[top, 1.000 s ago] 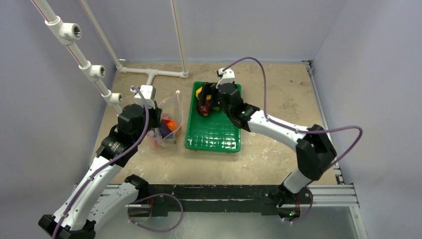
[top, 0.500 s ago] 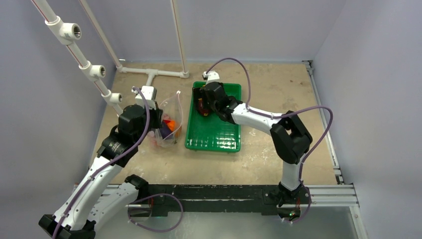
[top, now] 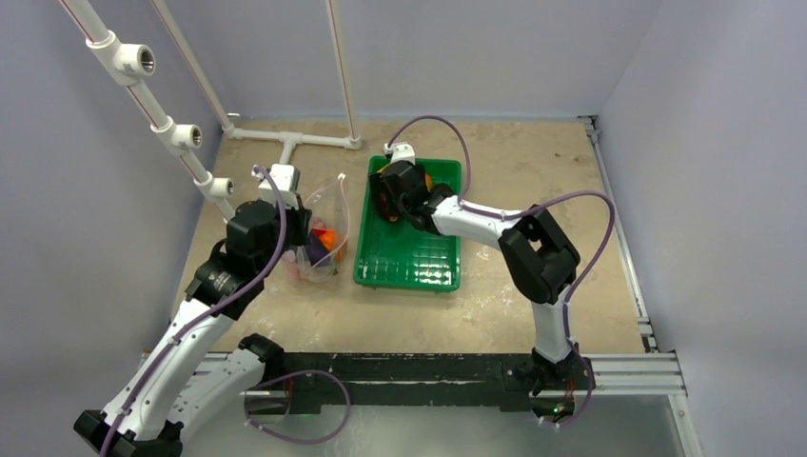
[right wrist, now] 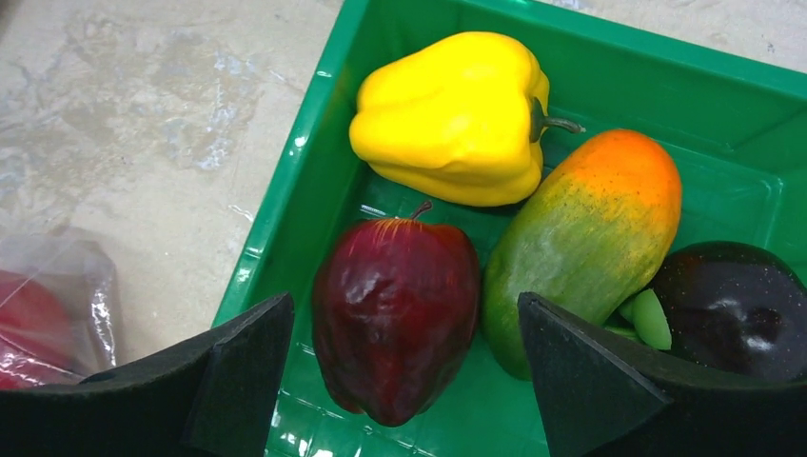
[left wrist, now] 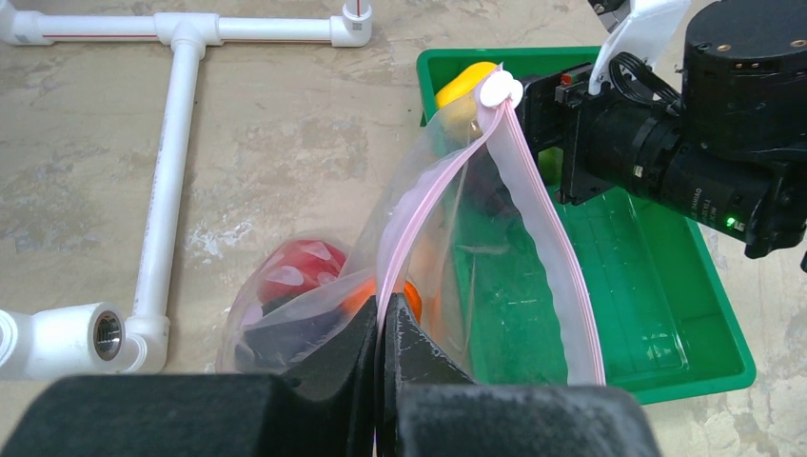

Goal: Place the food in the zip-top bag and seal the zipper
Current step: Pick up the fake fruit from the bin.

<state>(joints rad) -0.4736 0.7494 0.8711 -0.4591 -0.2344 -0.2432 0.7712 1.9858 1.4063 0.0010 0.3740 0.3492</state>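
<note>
Dark red piece lies between the fingers of the released, wide-spread right tool, in the green tray near its left wall. Yellow pepper and green-orange mango crowd its far side, with the purple eggplant beyond. Left tool is clenched on the zipper of the gaping zip-top bag, beside the tray.

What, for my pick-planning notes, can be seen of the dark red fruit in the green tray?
The dark red fruit is apple-shaped, glossy plastic with a thin stem and faint scuffs. It lies in the green tray near a side wall, apparently touching the green-orange mango, with the yellow pepper close by. The right gripper straddles it, jaws open, neither touching it.
</note>
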